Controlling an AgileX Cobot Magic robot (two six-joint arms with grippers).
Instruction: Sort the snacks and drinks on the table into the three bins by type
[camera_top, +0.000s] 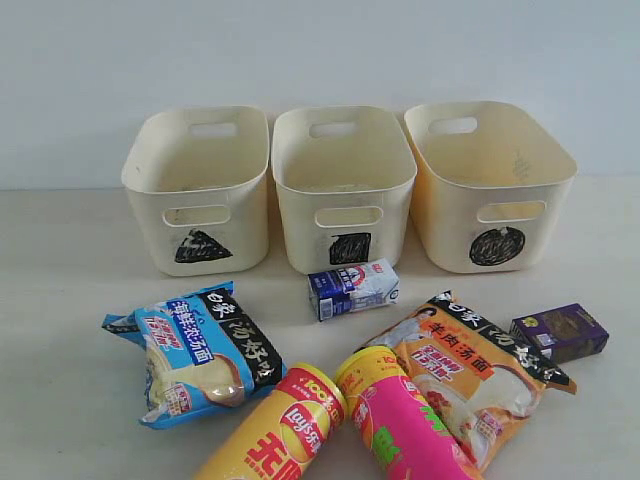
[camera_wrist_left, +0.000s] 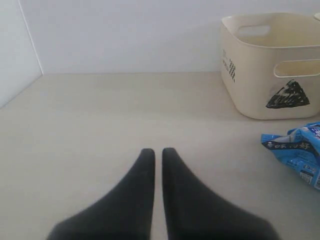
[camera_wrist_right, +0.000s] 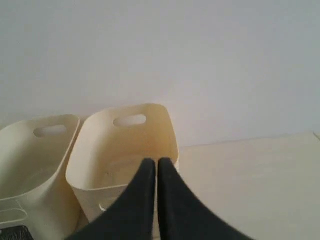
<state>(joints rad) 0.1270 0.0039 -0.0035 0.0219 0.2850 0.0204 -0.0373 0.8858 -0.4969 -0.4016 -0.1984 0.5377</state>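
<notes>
The exterior view's bottom edge cuts off the yellow-red cylindrical crisp tube (camera_top: 280, 440) and the pink-green tube (camera_top: 405, 435), which hides part of the orange foil packet (camera_top: 490, 375).

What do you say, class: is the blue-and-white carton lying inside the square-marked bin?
No, the blue-and-white carton lies on the table in front of the square-marked bin, outside it.

Left fingers (camera_wrist_left: 140, 195) (closed, empty) hang above the table (camera_wrist_left: 100, 115), apart from triangle bin (camera_wrist_left: 250, 75) and blue packet (camera_wrist_left: 300, 147).
</notes>
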